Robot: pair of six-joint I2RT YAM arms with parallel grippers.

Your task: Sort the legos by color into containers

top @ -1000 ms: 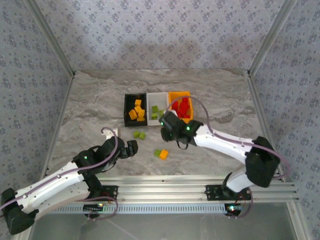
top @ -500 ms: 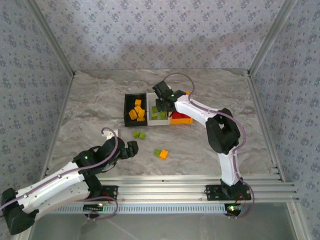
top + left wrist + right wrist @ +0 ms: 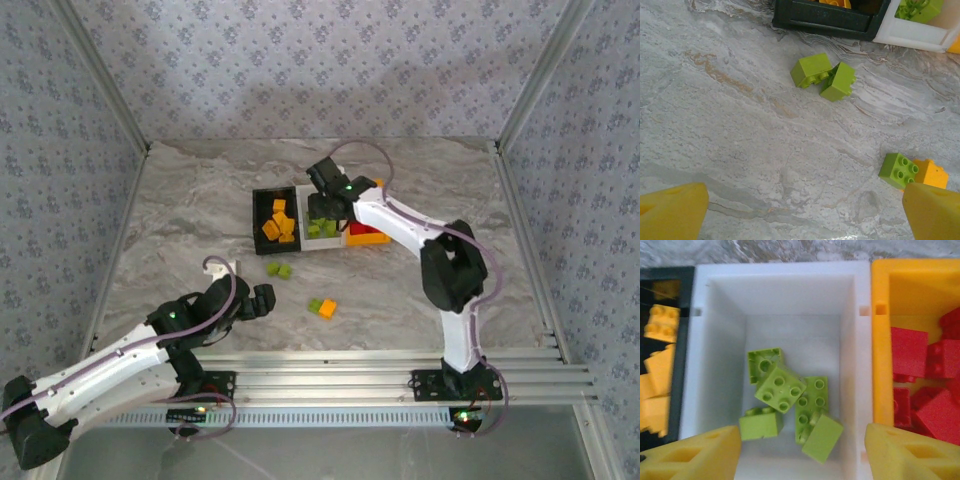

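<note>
**Legos.** Sorted bricks lie in all three containers.
- The white bin (image 3: 855,340) is the middle one and holds five lime green bricks (image 3: 780,390). They are bunched toward its near half, some touching or leaning on one another.
- The black bin (image 3: 685,277), touching the white bin on the left, holds orange-yellow bricks (image 3: 657,365).
- The orange bin (image 3: 880,365), touching the white bin on the right, holds red bricks (image 3: 925,395).

Four bricks lie loose on the tabletop (image 3: 180,220), near of the bins.
- A pair of green bricks (image 3: 822,75) touch each other just near of the black bin, both tipped on their sides.
- Nearer and to the right, a single green brick (image 3: 898,170) lies studs-up against an orange-yellow brick (image 3: 931,173).

**Containers.** The three bins stand in a left-to-right row, walls touching, at the middle of the tabletop.

**Right end effector** (image 3: 800,455). It hangs above the white bin, pointing down into it. Its yellow pads (image 3: 695,455) are spread apart, one over the left wall and one over the right wall. Nothing is held between them.

**Left end effector** (image 3: 800,215). It sits low over the near-left tabletop, well apart from the bins and facing the loose bricks. Its pads (image 3: 672,212) are spread wide and hold nothing.
</note>
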